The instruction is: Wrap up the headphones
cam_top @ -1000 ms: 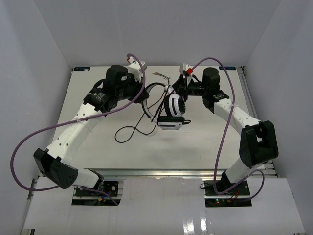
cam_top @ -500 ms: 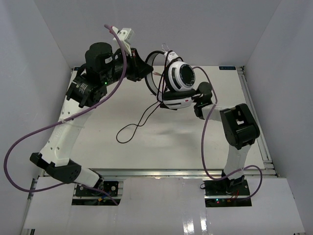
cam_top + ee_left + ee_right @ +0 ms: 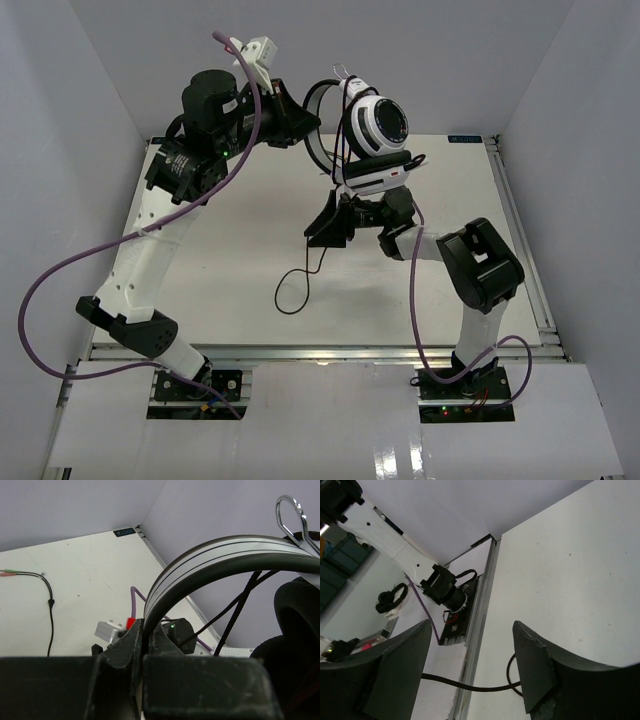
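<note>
The headphones (image 3: 375, 125), white cups with black pads, hang high above the back of the table. My left gripper (image 3: 308, 125) is shut on the striped headband (image 3: 210, 560), which is clamped between the fingers (image 3: 125, 645). An ear cup (image 3: 295, 630) hangs at the right. The thin black cord (image 3: 312, 255) drops from the headset to a loop (image 3: 292, 292) on the table. Its plug end (image 3: 9, 572) lies flat. My right gripper (image 3: 335, 225) is open below the headset. The cord (image 3: 470, 686) crosses the gap between its fingers (image 3: 540, 665) without being pinched.
White walls close in the table on three sides. A metal rail (image 3: 520, 230) runs along the right edge, another (image 3: 479, 630) along the near edge. Purple arm cables (image 3: 60, 280) loop beside the left arm and by the right base (image 3: 415, 300).
The left arm has lifted the headphones higher above the table. The right arm drew back and down under the headset and its jaws spread wider. The cord loop slid right.
</note>
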